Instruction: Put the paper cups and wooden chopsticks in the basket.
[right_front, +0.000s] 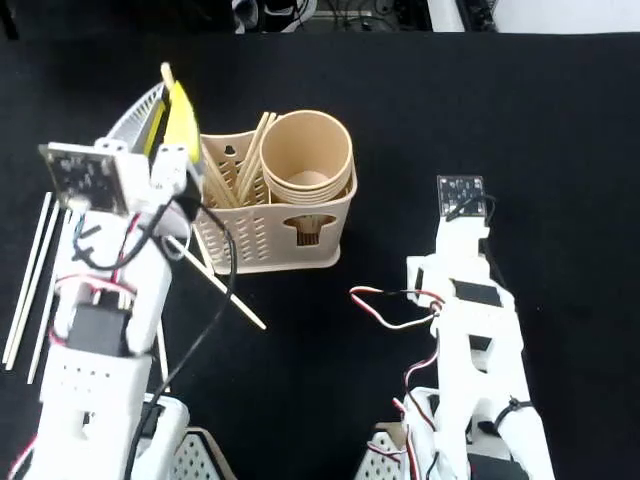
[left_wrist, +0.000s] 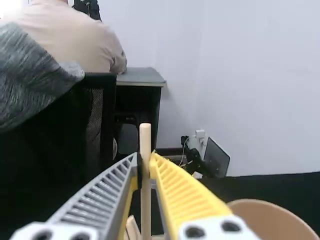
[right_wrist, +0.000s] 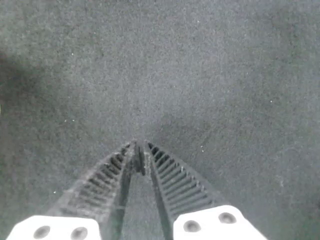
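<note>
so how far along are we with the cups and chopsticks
Done: the stacked cups and several chopsticks stand in the basket. In hand: the left gripper, jaws shut on one chopstick, by the basket. Left: one loose chopstick lies on the table beside the basket, a few more beside the left arm. The right gripper is shut and empty.

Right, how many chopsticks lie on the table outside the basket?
5 chopsticks: three side by side left of the left arm, one slanting from under it near the basket, one partly hidden by the arm; more may be hidden.
</note>
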